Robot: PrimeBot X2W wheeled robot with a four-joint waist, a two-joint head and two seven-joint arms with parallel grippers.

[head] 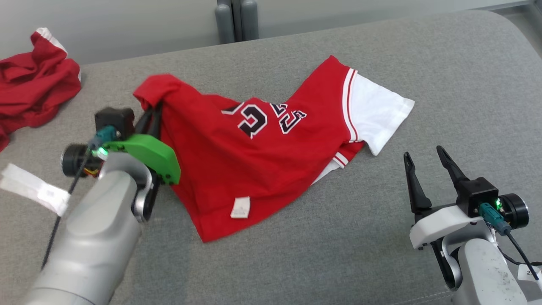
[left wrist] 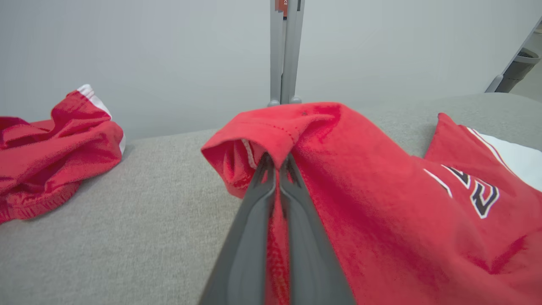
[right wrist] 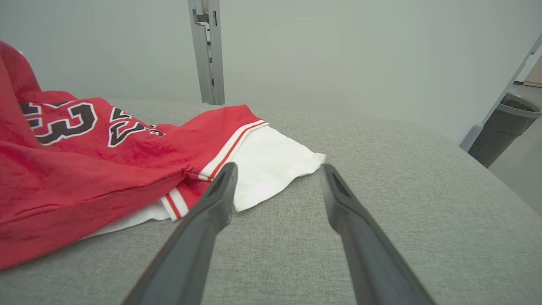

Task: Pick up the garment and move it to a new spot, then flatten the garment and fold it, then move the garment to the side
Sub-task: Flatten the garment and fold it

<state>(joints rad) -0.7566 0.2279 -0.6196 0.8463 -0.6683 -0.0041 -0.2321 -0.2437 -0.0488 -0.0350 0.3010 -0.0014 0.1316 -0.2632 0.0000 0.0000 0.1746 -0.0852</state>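
Left gripper [head: 155,112] mine, clamped on garment [head: 237,169] edge; garment sprawled mid grey cushion [head: 338,237]. Right gripper [head: 423,153] agape, empty, near white sleeve [head: 381,114]. Risk: bite possibly shallow, so fabric slips on lift.

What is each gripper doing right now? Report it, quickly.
Left gripper: closed, pinching an edge of the red shirt.
Right gripper: open, holding nothing.

Grey fabric surface [head: 296,254], two red garments.
You see the numbered red jersey [head: 237,169] across the centre, white sleeve [head: 377,114] to the right; a crumpled red garment [head: 29,93] lies upper left, well apart.
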